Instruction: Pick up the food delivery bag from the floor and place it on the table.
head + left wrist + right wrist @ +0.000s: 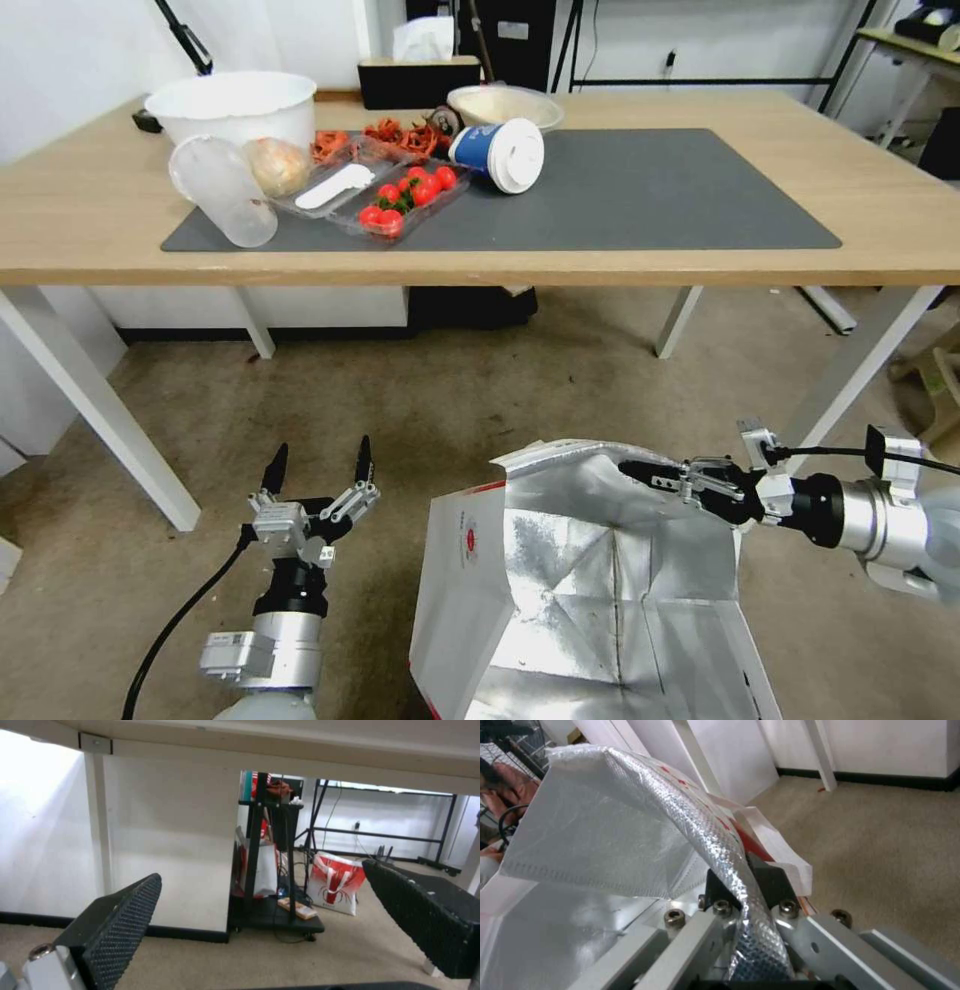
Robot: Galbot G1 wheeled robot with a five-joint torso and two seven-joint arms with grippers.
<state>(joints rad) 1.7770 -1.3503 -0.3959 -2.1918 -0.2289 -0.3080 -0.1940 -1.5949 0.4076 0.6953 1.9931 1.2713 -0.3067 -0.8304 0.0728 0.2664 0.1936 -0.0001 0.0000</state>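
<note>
Two grippers on this one, and only the right gripper (650, 470) is busy: its jaws are clamped shut on the foil-lined top edge of the food delivery bag (590, 600), pinching the rim at the far right corner. In the right wrist view the silvery rim (740, 870) runs straight down between the jaws, so we'd call that a solid pinch, probably chosen because the rim is the easiest part to grab on a bag standing mouth-up. We can't tell for sure whether the bag is off the floor (420, 420) yet, since its base is out of sight; it sits low, right in front of us. The left gripper (320, 470) hovers just beside the bag's left wall, jaws spread wide with nothing in them, maybe waiting to steady that side. Farther off is the tabletop (880, 220) with its grey mat (680, 190). Tomatoes (405, 200), cups and bowls crowd the mat's left end, so the right end looks like the landing spot to us.
</note>
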